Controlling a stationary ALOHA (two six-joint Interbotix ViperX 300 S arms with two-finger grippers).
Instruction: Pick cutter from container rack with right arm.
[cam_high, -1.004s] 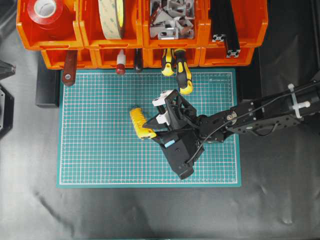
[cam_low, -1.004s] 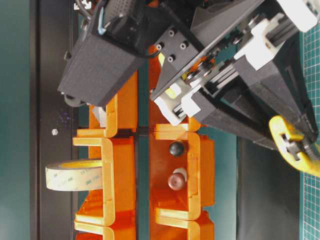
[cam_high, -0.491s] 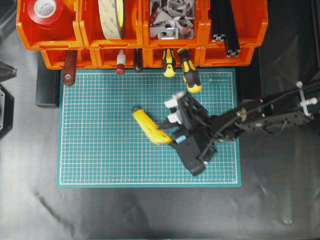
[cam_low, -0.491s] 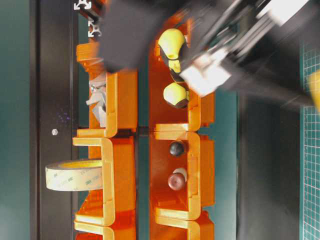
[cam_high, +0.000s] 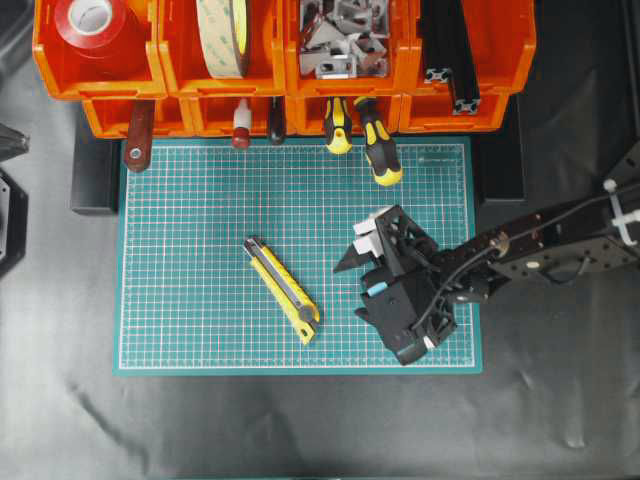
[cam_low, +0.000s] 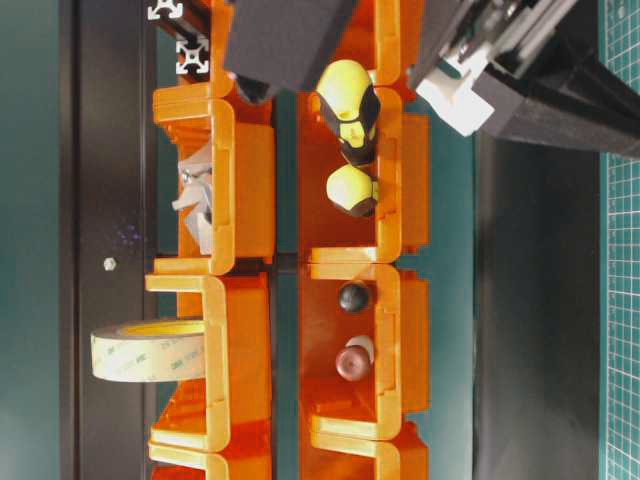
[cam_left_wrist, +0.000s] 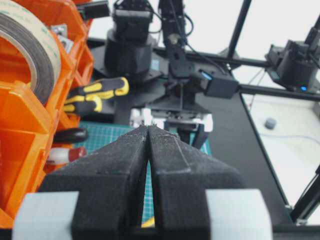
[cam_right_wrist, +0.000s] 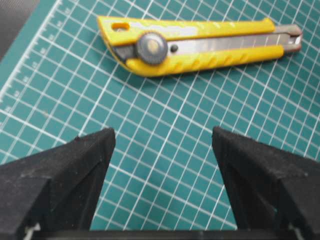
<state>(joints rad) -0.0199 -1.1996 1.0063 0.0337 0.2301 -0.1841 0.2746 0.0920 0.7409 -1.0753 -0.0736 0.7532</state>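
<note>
Container rack (cam_high: 280, 95): two tiers of glossy orange plastic bins along the far edge, holding tape rolls, metal brackets and screwdrivers.

Green mat (cam_high: 190, 330): flat gridded cutting surface below the rack.

Right arm's gripper (cam_high: 352, 282): black, jaws spread wide and empty, just beside the cutter without touching it.

Left gripper (cam_left_wrist: 148, 150): foam-faced fingers pressed together, holding nothing.

Cutter (cam_high: 283, 290): lying flat and diagonal on the mat, well apart from the rack. Slim rigid yellow plastic body, ribbed edge, round lock wheel, metal blade rail. We judge it light, stiff, somewhat slick; we would grip across mid-body, clear of the blade tip.
</note>
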